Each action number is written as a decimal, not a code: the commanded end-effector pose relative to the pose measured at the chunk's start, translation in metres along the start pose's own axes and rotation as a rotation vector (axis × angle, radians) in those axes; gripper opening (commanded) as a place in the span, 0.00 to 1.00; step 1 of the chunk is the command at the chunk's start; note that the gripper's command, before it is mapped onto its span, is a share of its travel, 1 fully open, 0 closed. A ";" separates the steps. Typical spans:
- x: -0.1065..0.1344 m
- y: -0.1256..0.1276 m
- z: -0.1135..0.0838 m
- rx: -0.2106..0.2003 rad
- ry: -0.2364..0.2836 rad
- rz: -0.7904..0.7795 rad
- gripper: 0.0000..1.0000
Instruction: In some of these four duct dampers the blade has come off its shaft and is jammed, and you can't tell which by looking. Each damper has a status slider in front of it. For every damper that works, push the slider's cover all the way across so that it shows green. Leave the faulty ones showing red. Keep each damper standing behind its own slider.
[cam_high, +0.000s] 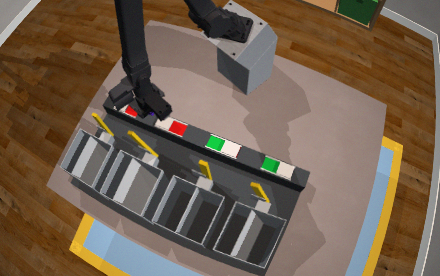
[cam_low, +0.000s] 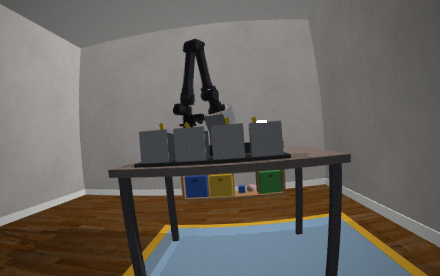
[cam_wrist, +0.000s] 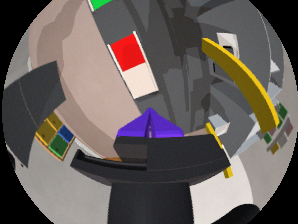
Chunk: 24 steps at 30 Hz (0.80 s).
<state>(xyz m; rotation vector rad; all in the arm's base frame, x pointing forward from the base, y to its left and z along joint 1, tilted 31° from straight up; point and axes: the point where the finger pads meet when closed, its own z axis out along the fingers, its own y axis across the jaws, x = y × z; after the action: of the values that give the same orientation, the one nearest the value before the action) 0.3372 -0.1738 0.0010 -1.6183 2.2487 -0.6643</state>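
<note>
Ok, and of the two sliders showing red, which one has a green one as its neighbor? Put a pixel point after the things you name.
The second slider from the left (cam_high: 177, 128) (cam_wrist: 128, 51), as the top view shows the row. The other red slider (cam_high: 130, 111) is at the row's left end.

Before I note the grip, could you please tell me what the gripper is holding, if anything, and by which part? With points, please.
Nothing is held; the gripper (cam_high: 152, 114) (cam_wrist: 150, 111) is shut, its fingertips together.

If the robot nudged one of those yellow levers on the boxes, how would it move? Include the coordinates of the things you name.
The yellow lever (cam_high: 143, 144) (cam_wrist: 245, 82) would probably stay stiff, since it looks like a straight, solid bar. It would likely swing rather than roll away, as one end seems joined to a pale block (cam_high: 150, 159) (cam_wrist: 227, 44) on the damper (cam_high: 161, 172).
</note>
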 end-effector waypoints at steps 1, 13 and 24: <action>0.000 0.005 0.005 -0.018 -0.002 0.166 0.00; 0.001 0.005 0.005 -0.017 0.002 0.474 0.00; 0.002 0.004 0.005 -0.015 0.004 0.767 0.00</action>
<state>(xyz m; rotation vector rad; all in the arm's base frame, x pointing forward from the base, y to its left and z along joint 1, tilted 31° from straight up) 0.3371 -0.1737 0.0007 -0.8169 2.5480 -0.4840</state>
